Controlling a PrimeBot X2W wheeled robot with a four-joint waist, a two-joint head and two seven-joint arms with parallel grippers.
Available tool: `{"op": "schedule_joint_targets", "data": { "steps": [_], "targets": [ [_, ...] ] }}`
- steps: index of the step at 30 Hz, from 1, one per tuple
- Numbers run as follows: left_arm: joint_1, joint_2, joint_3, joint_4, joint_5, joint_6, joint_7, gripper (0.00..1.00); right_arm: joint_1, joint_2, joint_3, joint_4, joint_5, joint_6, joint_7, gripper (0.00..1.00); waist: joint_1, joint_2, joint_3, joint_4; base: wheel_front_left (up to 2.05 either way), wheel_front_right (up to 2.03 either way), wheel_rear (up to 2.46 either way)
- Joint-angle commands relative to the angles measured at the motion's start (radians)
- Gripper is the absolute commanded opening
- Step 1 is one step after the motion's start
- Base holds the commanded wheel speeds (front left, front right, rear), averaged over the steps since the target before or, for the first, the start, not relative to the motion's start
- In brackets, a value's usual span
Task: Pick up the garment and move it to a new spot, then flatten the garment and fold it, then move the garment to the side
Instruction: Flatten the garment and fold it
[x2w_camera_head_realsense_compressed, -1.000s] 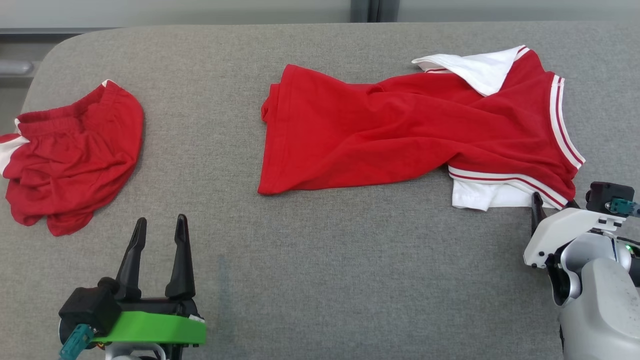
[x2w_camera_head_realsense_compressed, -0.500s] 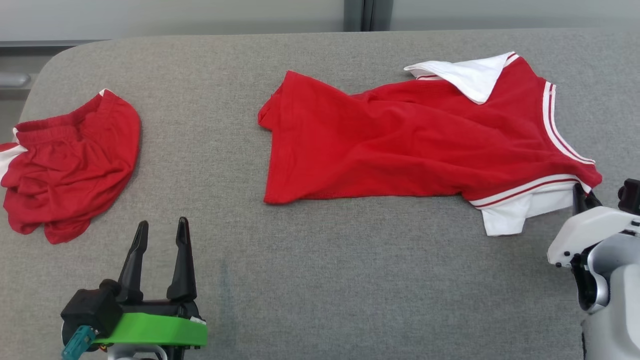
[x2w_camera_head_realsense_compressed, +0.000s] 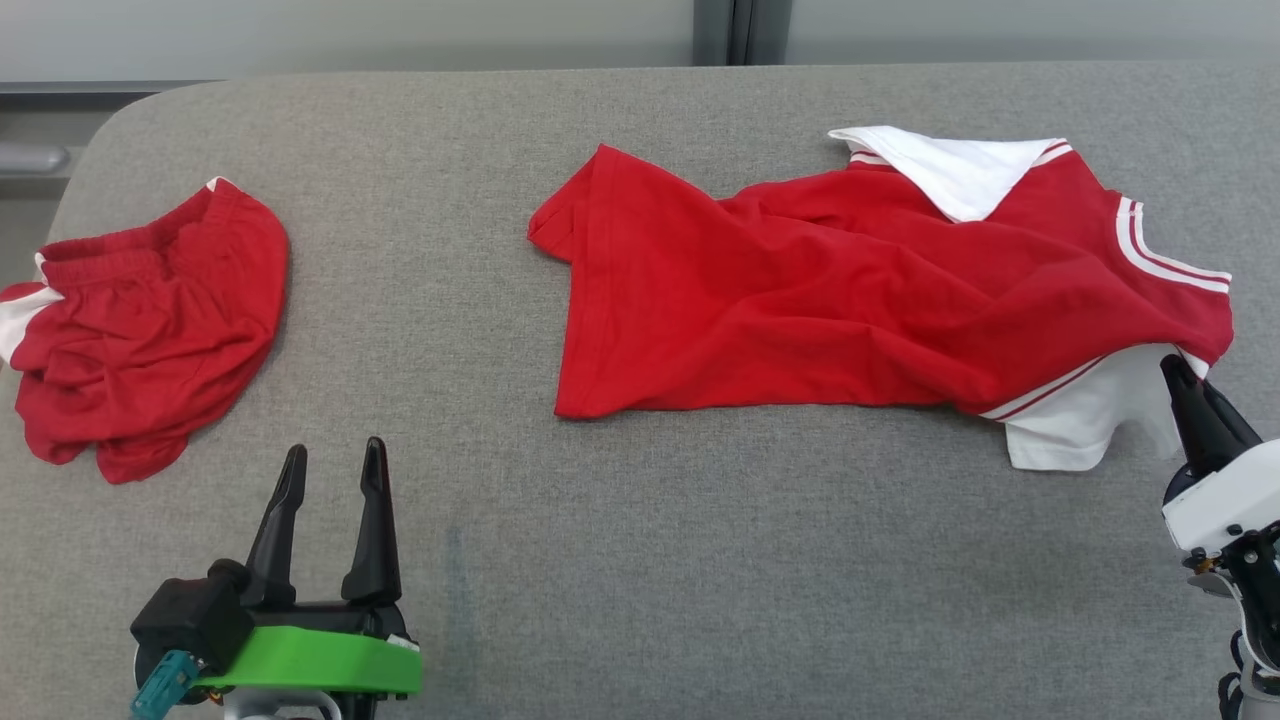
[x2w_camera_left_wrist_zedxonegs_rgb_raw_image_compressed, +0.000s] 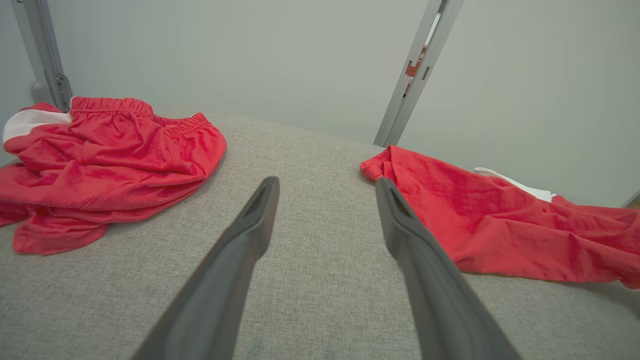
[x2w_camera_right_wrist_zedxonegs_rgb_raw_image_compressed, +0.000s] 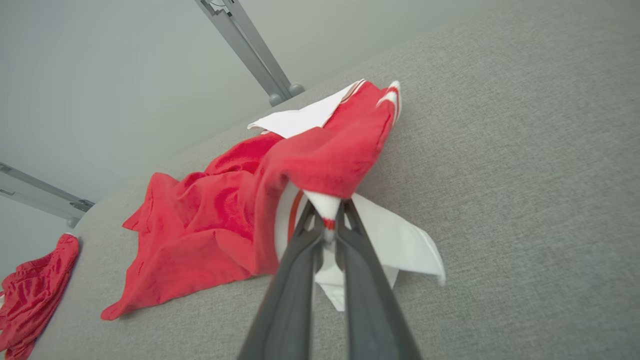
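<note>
The garment (x2w_camera_head_realsense_compressed: 840, 290) is a red shirt with white sleeves and white stripes, lying crumpled across the right half of the grey padded table (x2w_camera_head_realsense_compressed: 620, 560). My right gripper (x2w_camera_head_realsense_compressed: 1180, 372) is shut on the garment's near right corner, where red trim meets the white sleeve, and lifts that corner off the surface. In the right wrist view the pinched cloth (x2w_camera_right_wrist_zedxonegs_rgb_raw_image_compressed: 327, 210) peaks between the fingers of the right gripper (x2w_camera_right_wrist_zedxonegs_rgb_raw_image_compressed: 327, 225). My left gripper (x2w_camera_head_realsense_compressed: 333, 462) stands open over bare table at the lower left, its fingers (x2w_camera_left_wrist_zedxonegs_rgb_raw_image_compressed: 255, 220) apart with nothing between them; the garment (x2w_camera_left_wrist_zedxonegs_rgb_raw_image_compressed: 500, 225) lies to its right.
A pair of red shorts (x2w_camera_head_realsense_compressed: 140, 320) with white trim lies bunched at the table's left edge; the left wrist view shows the shorts (x2w_camera_left_wrist_zedxonegs_rgb_raw_image_compressed: 100, 160) too. Behind the table runs a pale wall with a grey metal post (x2w_camera_head_realsense_compressed: 715, 30). The table's rounded far left corner (x2w_camera_head_realsense_compressed: 130, 100) is close.
My right gripper has shut on the garment's near right corner and drawn it rightward and up, stretching the shirt. The head camera shifted slightly. The left arm has stayed put.
</note>
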Motion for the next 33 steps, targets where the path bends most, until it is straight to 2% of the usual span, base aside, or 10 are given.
{"op": "schedule_joint_targets", "data": {
  "steps": [1, 2, 5, 8, 11, 13, 18, 23, 27, 33],
  "targets": [
    [-0.004, 0.006, 0.0, 0.001, -0.006, -0.002, 0.0, 1.0, 0.023, -0.001, -0.004, -0.018, 0.025, -0.001, 0.012, 0.0, 0.0, 0.0, 0.0, 0.003, 0.0, 0.0, 0.0],
    [-0.004, 0.006, 0.001, 0.001, -0.007, -0.002, 0.0, 1.0, 0.026, -0.002, -0.011, -0.025, 0.033, -0.001, 0.021, 0.0, 0.0, 0.0, 0.0, 0.004, 0.0, 0.0, 0.0],
    [-0.006, 0.006, 0.0, 0.001, -0.006, -0.002, 0.0, 1.0, 0.019, -0.001, -0.039, -0.031, -0.048, -0.001, 0.05, 0.0, 0.0, 0.0, 0.004, 0.008, 0.0, 0.0, 0.0],
    [-0.009, 0.005, 0.001, 0.0, -0.005, -0.002, 0.0, 1.0, -0.028, -0.001, -0.056, 0.024, -0.125, -0.001, 0.069, 0.0, 0.0, 0.0, 0.011, 0.009, 0.0, 0.0, 0.0],
    [-0.018, 0.007, -0.003, -0.002, -0.006, -0.002, 0.0, 1.0, -0.094, -0.028, -0.046, 0.101, -0.202, -0.001, 0.042, 0.0, 0.0, 0.0, 0.02, 0.01, 0.0, 0.0, 0.0],
    [-0.027, 0.009, -0.006, -0.005, -0.006, -0.002, 0.0, 1.0, -0.143, -0.068, -0.02, 0.174, -0.244, -0.001, -0.01, 1.0, 0.0, 0.0, 0.027, 0.013, 0.0, 0.0, 0.0],
    [-0.037, 0.011, -0.02, 0.001, -0.009, -0.002, 0.0, 1.0, -0.217, -0.137, 0.031, 0.362, -0.346, -0.001, -0.167, 1.0, 0.0, 0.0, 0.035, 0.035, 0.0, 0.0, 0.0],
    [-0.025, 0.008, -0.021, 0.002, -0.01, -0.002, 0.0, 1.0, -0.212, -0.141, 0.044, 0.433, -0.361, -0.001, -0.239, 1.0, 0.0, 0.0, 0.027, 0.046, 0.0, 0.0, 0.0],
    [-0.007, 0.007, -0.005, 0.0, -0.006, -0.002, 0.0, 1.0, -0.166, -0.129, 0.035, 0.385, -0.382, -0.001, -0.307, 1.0, 0.0, 0.0, 0.01, 0.04, 0.0, 0.0, 0.0],
    [0.01, 0.005, 0.026, -0.007, 0.003, -0.002, 0.0, 1.0, -0.059, -0.085, 0.062, 0.236, -0.415, -0.001, -0.435, 1.0, 0.0, 0.0, -0.019, -0.003, 0.0, 0.0, 0.0]
  ]
}}
